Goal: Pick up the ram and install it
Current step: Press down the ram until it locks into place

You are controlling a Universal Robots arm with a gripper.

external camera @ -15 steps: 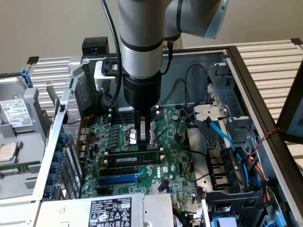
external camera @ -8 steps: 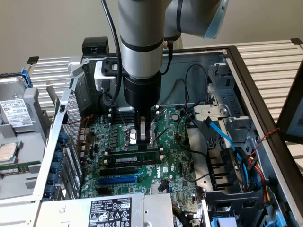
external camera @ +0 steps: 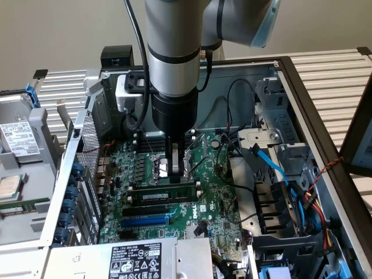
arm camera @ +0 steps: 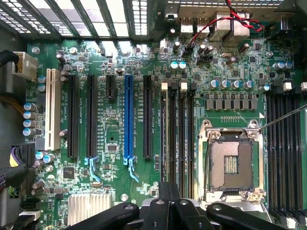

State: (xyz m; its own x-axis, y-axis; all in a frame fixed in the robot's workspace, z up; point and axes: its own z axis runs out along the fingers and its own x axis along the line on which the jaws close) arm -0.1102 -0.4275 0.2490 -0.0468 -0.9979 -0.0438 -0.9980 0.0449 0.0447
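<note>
While seating: fingers (external camera: 179, 165) clamped on ram (external camera: 165, 190), directly beneath; press level, straight into memory slot (arm camera: 173, 139).

dark-green ram (external camera: 164, 192), black slot (arm camera: 128, 117)

Standing plain and beige across the upper left of the exterior view: a wall (external camera: 64, 32), evenly lit, showing no windows. Running along the upper and right edges: a white slatted surface (external camera: 325, 64), ribbed like a bench top. Lying open on it, a computer case (external camera: 302, 110). Leaning in at the far right edge, a dark panel (external camera: 359, 125).
</note>
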